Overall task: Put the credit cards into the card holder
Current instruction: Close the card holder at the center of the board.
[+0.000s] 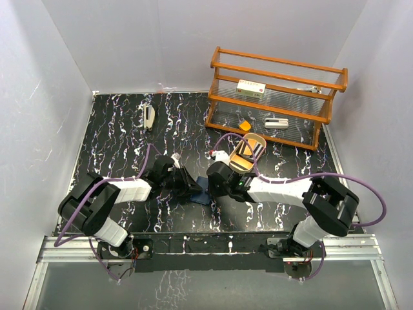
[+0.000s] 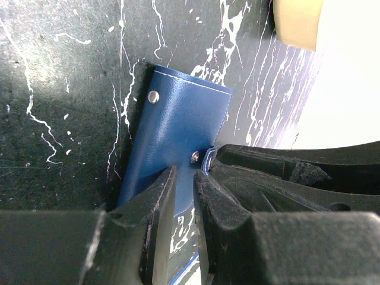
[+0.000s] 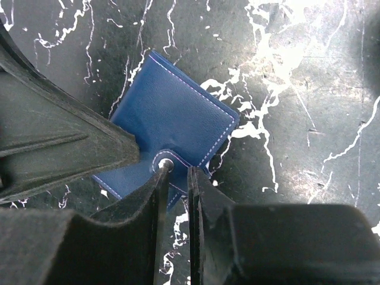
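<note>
Your left gripper (image 2: 185,177) stands part open over the near edge of the card holder (image 2: 178,119). How deep the leather runs between the fingers is hidden. Your right gripper (image 3: 177,172) stands a slit apart at the snap tab (image 3: 166,161); contact there cannot be told. Both arms reach low and inward, their wrists meeting mid-table and covering most of the card holder from above. It lies closed on the black marbled table (image 1: 116,129), long axis running away from the left gripper.

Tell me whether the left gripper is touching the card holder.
That cannot be told. The left wrist view shows the blue edge of the card holder running between the fingers of the left gripper, its fingers part open.
</note>
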You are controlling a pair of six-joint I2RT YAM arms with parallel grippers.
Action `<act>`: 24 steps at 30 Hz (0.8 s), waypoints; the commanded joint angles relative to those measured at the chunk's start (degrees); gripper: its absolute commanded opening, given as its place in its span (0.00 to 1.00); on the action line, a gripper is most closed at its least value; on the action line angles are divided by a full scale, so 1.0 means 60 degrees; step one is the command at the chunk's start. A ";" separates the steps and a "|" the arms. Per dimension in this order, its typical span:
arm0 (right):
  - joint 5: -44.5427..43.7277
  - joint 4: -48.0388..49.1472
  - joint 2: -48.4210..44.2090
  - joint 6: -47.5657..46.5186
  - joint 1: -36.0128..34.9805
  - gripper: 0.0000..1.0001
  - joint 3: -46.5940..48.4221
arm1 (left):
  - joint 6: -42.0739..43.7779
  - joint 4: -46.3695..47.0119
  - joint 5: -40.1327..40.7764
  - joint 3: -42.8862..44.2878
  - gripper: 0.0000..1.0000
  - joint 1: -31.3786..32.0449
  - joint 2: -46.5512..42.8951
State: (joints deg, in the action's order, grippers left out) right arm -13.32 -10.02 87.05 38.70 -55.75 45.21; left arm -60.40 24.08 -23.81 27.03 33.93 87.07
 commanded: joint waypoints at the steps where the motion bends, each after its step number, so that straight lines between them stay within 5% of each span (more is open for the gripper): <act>1: 0.0118 0.1096 0.0035 0.0132 0.0035 0.17 -0.0061 | 0.0384 -0.1072 0.0439 -0.0183 0.19 0.0102 0.0470; 5: 0.0278 0.2189 0.0123 0.0089 0.0036 0.14 -0.0613 | 0.0453 -0.1062 0.0392 -0.0146 0.19 0.0101 0.0662; 24: 0.0147 0.1831 0.0419 0.0260 0.0044 0.10 -0.0515 | 0.0458 -0.1157 0.0453 -0.0088 0.19 0.0112 0.0527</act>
State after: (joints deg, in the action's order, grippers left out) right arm -12.05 -0.93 87.88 39.59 -55.68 41.76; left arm -59.99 24.38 -24.82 27.66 33.87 88.09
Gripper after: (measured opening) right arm 0.108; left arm 0.192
